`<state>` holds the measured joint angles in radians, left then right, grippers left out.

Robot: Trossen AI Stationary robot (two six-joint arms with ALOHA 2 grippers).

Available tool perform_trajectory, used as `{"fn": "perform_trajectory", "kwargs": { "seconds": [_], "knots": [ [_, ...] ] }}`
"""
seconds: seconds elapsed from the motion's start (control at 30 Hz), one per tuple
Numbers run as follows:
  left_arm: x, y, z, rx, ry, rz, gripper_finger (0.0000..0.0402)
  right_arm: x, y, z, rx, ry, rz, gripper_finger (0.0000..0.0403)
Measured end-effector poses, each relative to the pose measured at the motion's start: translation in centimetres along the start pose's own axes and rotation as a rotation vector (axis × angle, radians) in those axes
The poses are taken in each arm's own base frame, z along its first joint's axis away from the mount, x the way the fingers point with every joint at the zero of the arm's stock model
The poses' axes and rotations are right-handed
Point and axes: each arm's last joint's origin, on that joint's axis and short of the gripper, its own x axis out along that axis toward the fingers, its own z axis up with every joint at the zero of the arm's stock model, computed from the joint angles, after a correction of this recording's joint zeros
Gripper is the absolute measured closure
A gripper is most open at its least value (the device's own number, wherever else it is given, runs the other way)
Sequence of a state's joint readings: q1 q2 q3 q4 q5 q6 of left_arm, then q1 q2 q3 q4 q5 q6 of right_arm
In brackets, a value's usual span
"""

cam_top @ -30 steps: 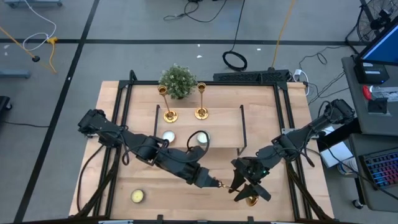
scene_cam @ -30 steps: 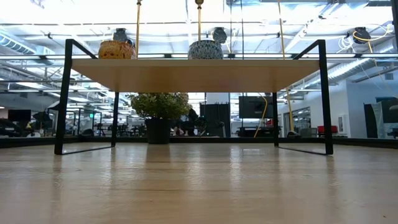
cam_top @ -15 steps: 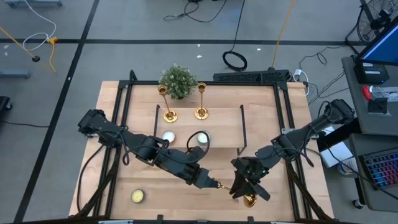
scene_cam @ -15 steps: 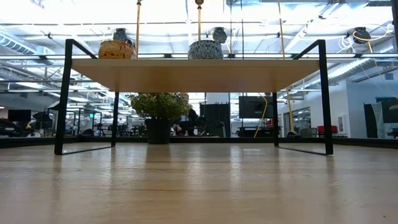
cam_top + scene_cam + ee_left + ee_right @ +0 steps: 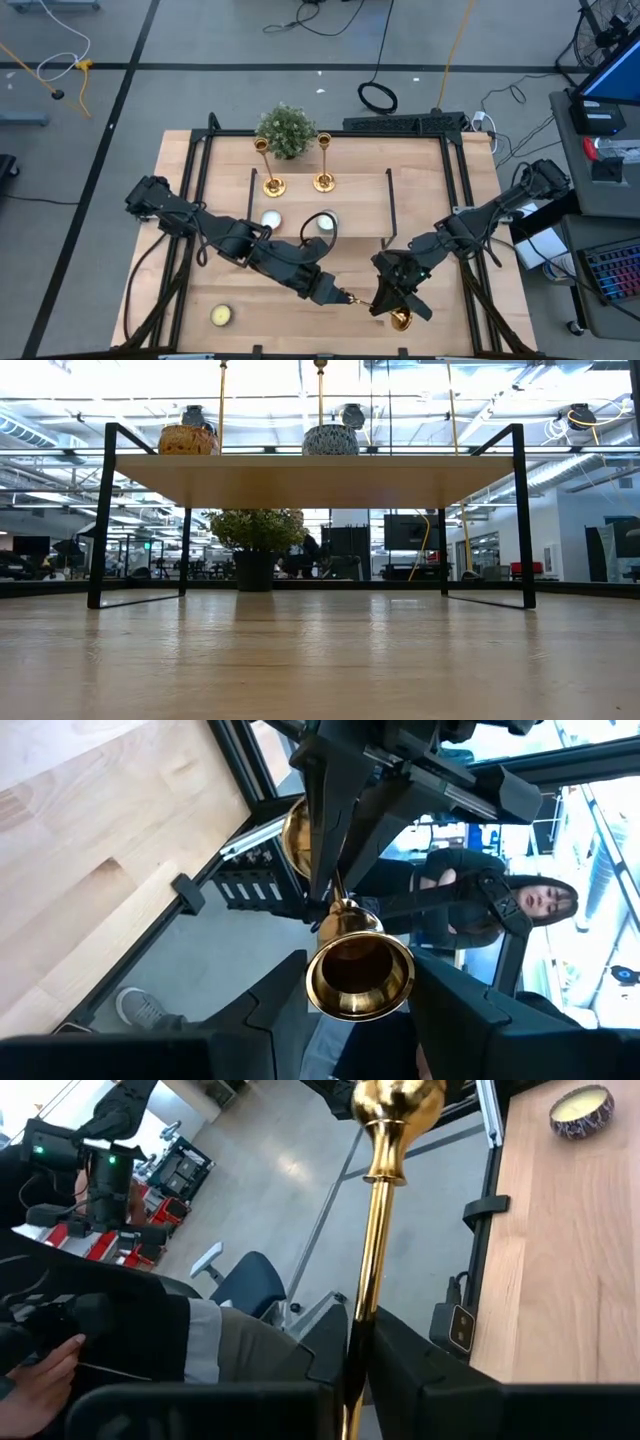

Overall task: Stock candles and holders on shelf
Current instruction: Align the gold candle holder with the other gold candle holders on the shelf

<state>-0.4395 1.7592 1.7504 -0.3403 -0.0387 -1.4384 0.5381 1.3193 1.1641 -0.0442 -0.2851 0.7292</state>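
My right claw (image 5: 385,302) sits near the front edge of the worktop (image 5: 420,170), toward its right side, fingers pressed together on the thin stem of a gold candlestick (image 5: 399,319). In the right wrist view that stem (image 5: 372,1260) runs straight out from between my fingers. My left claw (image 5: 345,297) is just beside the right one, at the cup end of the same candlestick; in the left wrist view the cup (image 5: 359,976) sits between my two fingers (image 5: 285,1005), which stand partly spread around it. I cannot tell whether they touch the metal.

The shelf (image 5: 320,205) stands at mid-worktop. Two more gold candlesticks (image 5: 272,170) (image 5: 324,165) stand upright on it, near its rear edge. A white candle (image 5: 271,220) and a pale candle (image 5: 321,223) sit near its front edge. A yellowish candle (image 5: 221,316) rests on the worktop at front left, well apart from the shelf. A small green plant (image 5: 286,130) stands behind the shelf.
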Motion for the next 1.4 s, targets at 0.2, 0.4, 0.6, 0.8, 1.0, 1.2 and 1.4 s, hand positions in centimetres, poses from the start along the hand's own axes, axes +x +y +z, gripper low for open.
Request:
{"fn": "perform_trajectory", "kwargs": {
  "seconds": [0.2,0.4,0.6,0.8,1.0,1.2,1.4],
  "knots": [
    [0.1,-0.2,0.0,0.018,-0.002,-0.025,0.0247,0.0,0.0,0.0,-0.005,0.004,0.008,0.038],
    [0.1,-0.6,0.2,0.053,-0.007,-0.074,0.0246,0.0,0.2,0.1,-0.007,0.007,0.034,0.0388],
    [-0.1,-1.2,0.5,0.068,-0.027,-0.129,0.0203,0.0,0.4,0.0,-0.024,0.025,0.057,0.0387],
    [-0.1,-1.1,0.6,0.065,-0.023,-0.116,0.0117,0.1,0.5,-0.2,-0.022,0.021,0.049,0.0387],
    [-0.2,-0.9,1.3,0.071,-0.036,-0.1,0.0065,0.1,0.6,-0.2,-0.022,0.02,0.052,0.0386],
    [-1.0,-1.3,2.0,0.105,-0.056,-0.113,0.0069,0.1,0.7,0.0,-0.033,-0.021,0.039,0.0386],
    [-3.1,-2.4,2.0,0.135,-0.063,-0.151,0.0097,0.0,0.7,0.6,-0.07,-0.091,0.03,0.0386]
  ]
}}
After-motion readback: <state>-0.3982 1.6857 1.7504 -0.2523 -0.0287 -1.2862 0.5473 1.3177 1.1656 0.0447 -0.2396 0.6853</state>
